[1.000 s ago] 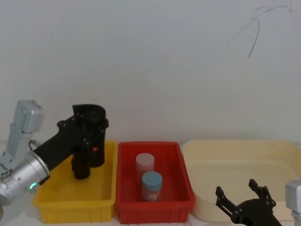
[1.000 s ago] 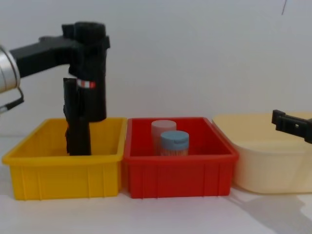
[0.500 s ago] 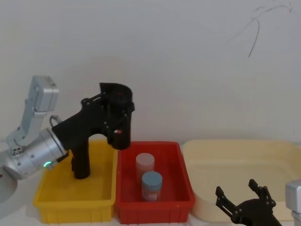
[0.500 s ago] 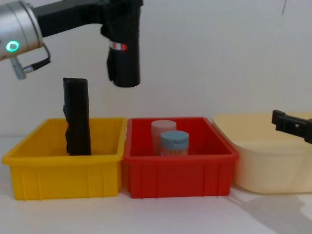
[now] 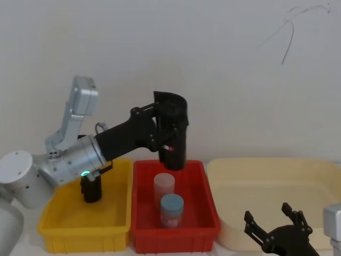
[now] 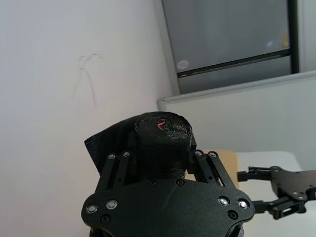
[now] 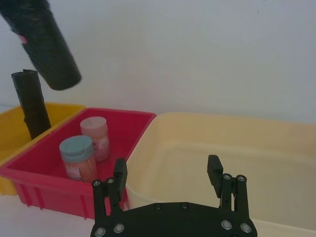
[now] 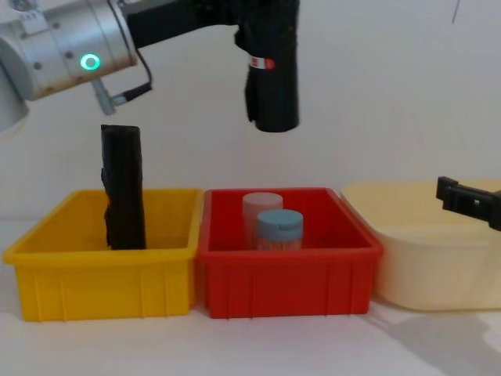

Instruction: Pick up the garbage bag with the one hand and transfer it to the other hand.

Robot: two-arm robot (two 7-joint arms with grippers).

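The left gripper [image 5: 166, 127] is clamped on the upper part of the garbage bag [image 5: 174, 145], and since half a second ago it has carried the bag rightward. The bag hung above the line between the yellow bin [image 5: 58, 226] and the red bin [image 5: 209, 213]; now it hangs above the red bin's far side. It is clear of the pink-lidded jar [image 5: 164, 186] and the blue-lidded jar [image 5: 172, 207] below. A second ago the bag was still low, beside the plain black roll [image 5: 91, 188], which stays upright in the yellow bin. The right gripper [image 5: 277, 228] has not moved: it sits low at the near right, in front of the cream tub [image 5: 266, 176], fingers spread apart. The chest view adds the red-and-white label band [image 8: 262, 63] just below the grip. The left wrist view shows the bag's top end between the fingers [image 6: 114, 168], with the right gripper beyond.
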